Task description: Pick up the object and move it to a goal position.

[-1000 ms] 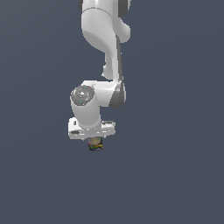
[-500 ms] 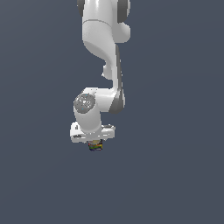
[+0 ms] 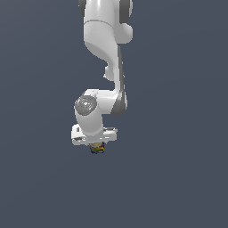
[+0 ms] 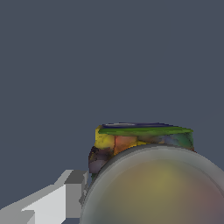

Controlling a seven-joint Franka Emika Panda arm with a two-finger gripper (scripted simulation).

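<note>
The object (image 3: 96,149) is a tiny can with a dark yellow, green and red label. It sits between the fingers under the white hand, and only its lower part shows in the exterior view. My gripper (image 3: 96,148) is shut on it and it still stands on the ground. In the wrist view the can (image 4: 144,142) fills the lower middle, its round top large and blurred in front. One pale finger (image 4: 48,203) shows beside it; the other finger is hidden.
The white arm (image 3: 104,40) comes down from the top of the exterior view. The ground is plain dark grey-blue all around. No goal marker shows.
The arm has moved the hand only slightly down, and the can is at about the same spot. The can stays in the grip.
</note>
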